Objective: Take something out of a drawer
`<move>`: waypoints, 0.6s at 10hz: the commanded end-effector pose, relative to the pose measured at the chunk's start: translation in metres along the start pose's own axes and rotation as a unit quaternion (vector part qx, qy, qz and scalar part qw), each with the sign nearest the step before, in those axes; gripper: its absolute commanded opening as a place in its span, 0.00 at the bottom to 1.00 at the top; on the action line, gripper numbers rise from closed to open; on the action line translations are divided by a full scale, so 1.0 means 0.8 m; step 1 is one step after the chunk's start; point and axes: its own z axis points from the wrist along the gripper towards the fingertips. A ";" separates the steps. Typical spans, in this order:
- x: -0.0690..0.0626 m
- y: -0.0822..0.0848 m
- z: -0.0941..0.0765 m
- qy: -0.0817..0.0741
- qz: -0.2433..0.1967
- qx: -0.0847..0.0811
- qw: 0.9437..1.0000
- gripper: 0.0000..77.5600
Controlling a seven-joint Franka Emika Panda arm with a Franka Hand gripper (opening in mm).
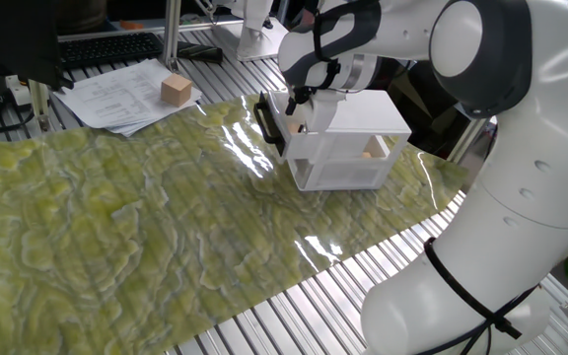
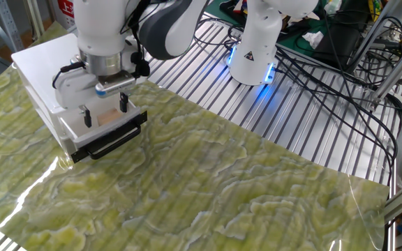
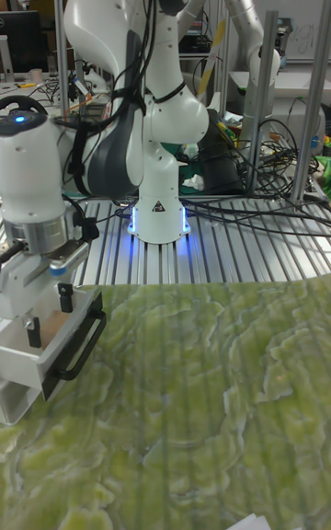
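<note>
Fingers (spread) astride cube

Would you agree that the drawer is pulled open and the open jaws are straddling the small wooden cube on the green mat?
Not quite: the cube lies inside the open drawer, not on the mat, as the other fixed view shows. The gripper does straddle it, jaws open.

White robot arm's claw is hanging over the open white plastic drawer with black bar handle; bigger tan wooden block is sitting on papers.
</note>
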 end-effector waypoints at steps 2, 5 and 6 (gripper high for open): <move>-0.002 -0.002 0.007 -0.004 -0.006 0.006 1.000 1.00; -0.006 -0.001 0.010 -0.008 -0.022 0.014 1.000 1.00; -0.007 0.000 0.010 -0.009 -0.028 0.016 0.999 1.00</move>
